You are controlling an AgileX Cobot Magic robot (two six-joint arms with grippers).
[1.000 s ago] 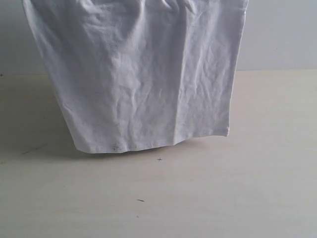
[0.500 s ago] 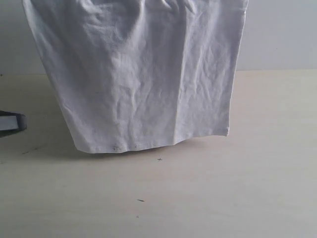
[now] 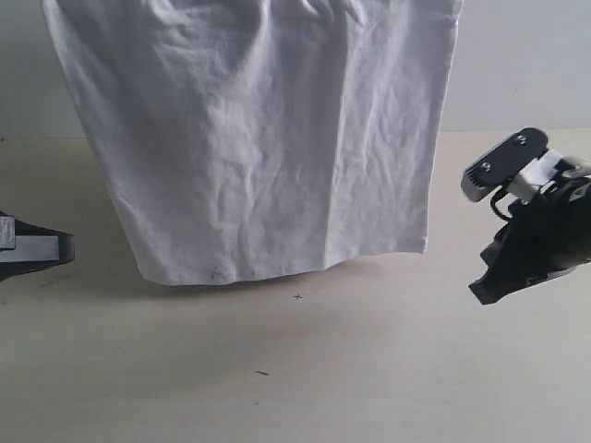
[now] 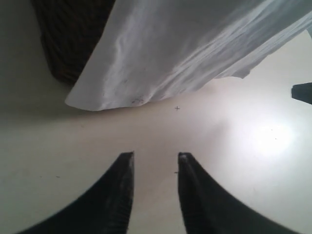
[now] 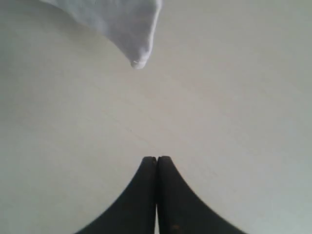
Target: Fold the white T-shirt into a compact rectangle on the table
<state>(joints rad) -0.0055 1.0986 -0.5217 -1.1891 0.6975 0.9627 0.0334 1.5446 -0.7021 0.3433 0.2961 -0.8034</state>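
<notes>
You see the white T-shirt (image 3: 259,138) hanging spread wide, its top cut off by the upper edge, the cloth wrinkled with long vertical creases. Its hem dips lower on the left, close over the pale beige surface (image 3: 369,388); contact is unclear. The surface bears a few small dark scuffs

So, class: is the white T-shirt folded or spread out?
Spread out, not folded: the white T-shirt hangs as one wrinkled sheet, its hem near the table; what holds it up, a dark woven basket, is partly in view.
</notes>
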